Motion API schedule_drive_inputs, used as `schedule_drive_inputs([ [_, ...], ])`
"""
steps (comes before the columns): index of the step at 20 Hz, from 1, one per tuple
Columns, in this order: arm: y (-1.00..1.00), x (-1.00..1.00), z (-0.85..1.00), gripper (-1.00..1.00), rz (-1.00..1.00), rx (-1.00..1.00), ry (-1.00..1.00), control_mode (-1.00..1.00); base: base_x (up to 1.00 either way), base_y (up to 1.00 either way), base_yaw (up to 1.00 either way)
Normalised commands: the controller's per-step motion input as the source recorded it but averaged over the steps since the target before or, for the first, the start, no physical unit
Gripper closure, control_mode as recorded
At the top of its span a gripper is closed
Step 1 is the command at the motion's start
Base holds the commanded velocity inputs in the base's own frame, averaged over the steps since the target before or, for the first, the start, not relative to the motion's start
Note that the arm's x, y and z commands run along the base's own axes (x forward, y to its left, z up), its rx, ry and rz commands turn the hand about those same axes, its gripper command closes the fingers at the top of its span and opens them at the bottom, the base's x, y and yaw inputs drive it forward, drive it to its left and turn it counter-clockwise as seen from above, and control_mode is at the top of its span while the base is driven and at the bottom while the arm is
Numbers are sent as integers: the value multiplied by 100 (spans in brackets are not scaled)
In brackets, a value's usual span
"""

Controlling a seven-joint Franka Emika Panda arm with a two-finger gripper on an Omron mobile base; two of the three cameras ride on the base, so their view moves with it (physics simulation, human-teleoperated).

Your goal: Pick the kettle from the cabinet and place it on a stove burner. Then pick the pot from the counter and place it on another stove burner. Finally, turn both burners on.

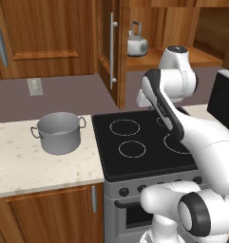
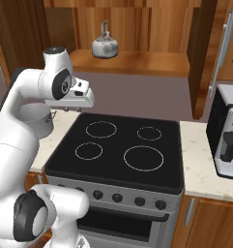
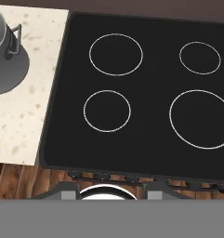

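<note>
Up on the shelf: the kettle [image 1: 137,43] sits upright in the open cabinet [image 2: 132,62], upper centre of both base views, handle arched above the body, nothing touching it
Door: swung open, its long silver handle [image 1: 113,50] stands just left of the kettle in the left base view, so the approach lane is from the front and right
Claw: the gripper [image 2: 65,109] hangs under the white hand at the left of the right base view, well below the shelf and well apart from the kettle; fingers point down at the stove, nothing between them, and whether they stand apart or together I cannot tell
Hand camera: looking straight down on the black stove [image 3: 141,139] with its four ringed burners bare
Pot: the pot [image 1: 59,132] waits on the counter [image 1: 25,166] at left of the stove, untouched
Step in hand: reaching for the kettle, barely begun by my reckoning
How to do it well: lift the hand to shelf height first, turn the fingers to face into the cabinet, then go in level toward the handle arch
Watch for: clipping the door edge or shelf lip, or nudging the kettle backward before the fingers close
</note>
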Motion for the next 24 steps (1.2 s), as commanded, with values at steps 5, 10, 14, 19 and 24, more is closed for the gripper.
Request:
schedule_drive_inputs([
  [5, -1, 0, 0, -100, 0, 0, -2, -100, 0, 0, 0],
  [10, -2, -4, 1, -100, 0, 0, -8, -100, 0, 0, 0],
  [14, -3, -2, 0, -100, 0, 0, -9, -100, 0, 0, 0],
  [19, -6, -3, 3, -100, 0, 0, -11, -100, 0, 0, 0],
  [24, -7, 0, 8, -100, 0, 0, -10, -100, 0, 0, 0],
])
